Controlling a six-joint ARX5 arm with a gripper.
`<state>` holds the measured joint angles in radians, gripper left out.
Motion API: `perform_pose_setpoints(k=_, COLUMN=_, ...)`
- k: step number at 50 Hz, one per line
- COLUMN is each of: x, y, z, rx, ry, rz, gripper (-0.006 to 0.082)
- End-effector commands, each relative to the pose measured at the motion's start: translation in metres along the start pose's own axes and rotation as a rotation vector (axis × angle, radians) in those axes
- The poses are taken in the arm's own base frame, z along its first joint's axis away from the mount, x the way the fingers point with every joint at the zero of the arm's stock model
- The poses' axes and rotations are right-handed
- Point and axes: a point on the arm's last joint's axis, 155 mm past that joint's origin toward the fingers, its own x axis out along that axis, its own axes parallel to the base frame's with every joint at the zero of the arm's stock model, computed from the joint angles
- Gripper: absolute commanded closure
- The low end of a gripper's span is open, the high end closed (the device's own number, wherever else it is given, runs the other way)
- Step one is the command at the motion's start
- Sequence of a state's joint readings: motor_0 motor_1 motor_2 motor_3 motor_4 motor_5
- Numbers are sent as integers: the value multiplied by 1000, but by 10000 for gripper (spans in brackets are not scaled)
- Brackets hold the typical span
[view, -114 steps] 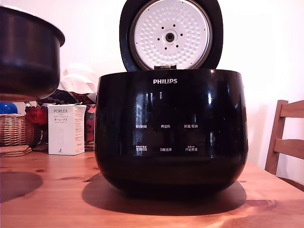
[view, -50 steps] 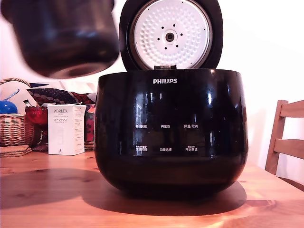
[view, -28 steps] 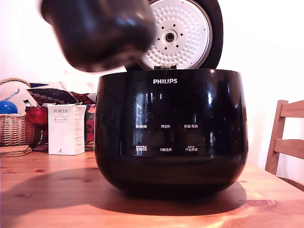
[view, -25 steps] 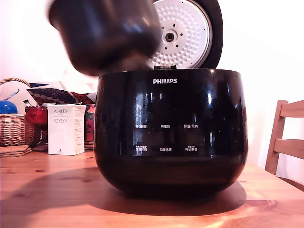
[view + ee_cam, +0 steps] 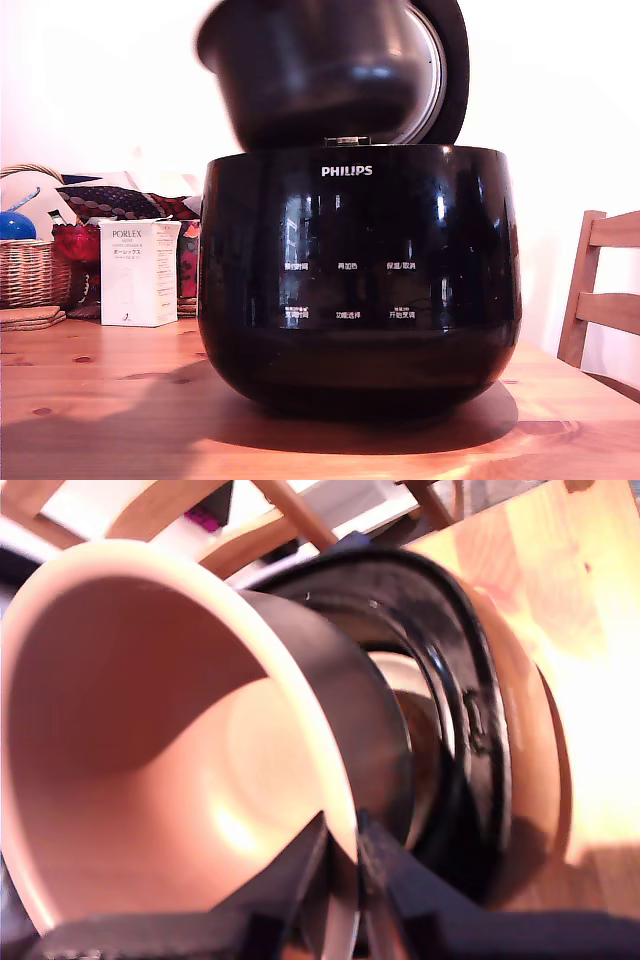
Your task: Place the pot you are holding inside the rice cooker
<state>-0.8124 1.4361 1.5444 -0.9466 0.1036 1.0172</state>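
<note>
The dark round pot (image 5: 315, 70) hangs tilted just above the open top of the rice cooker (image 5: 360, 280), a glossy black body marked PHILIPS. It covers most of the raised lid (image 5: 452, 60). In the wrist view my gripper (image 5: 342, 832) is shut on the pot's rim, one black finger inside and one outside the wall. The pot's inside (image 5: 150, 740) takes up about the left half of that view, and the rice cooker's black opening ring (image 5: 465, 710) lies just beyond it. The exterior view does not show the gripper.
The cooker stands on a wooden table (image 5: 100, 410). At the exterior view's left are a white PORLEX box (image 5: 140, 272) and a wicker basket (image 5: 28, 270). A wooden chair (image 5: 600, 295) stands at the right edge.
The pot has risen and travelled from the exterior view's left edge rightwards, and now hangs over the cooker's opening, hiding the lid's dimpled plate. The cooker has not moved.
</note>
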Motion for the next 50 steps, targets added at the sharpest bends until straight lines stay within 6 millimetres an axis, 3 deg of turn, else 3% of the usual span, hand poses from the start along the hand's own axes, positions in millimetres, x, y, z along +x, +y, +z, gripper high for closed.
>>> perform_pose_setpoints(k=1, x=-7, y=14, z=13, rx=38, ry=-30, rz=40, gripper=789)
perform_pose_setpoints(k=25, x=30, y=-2, z=-11, rx=195, ry=104, rz=-66, gripper=790)
perform_pose_setpoints(k=50, x=46, y=-12, z=-10, rx=278, ry=120, rz=-110, gripper=790)
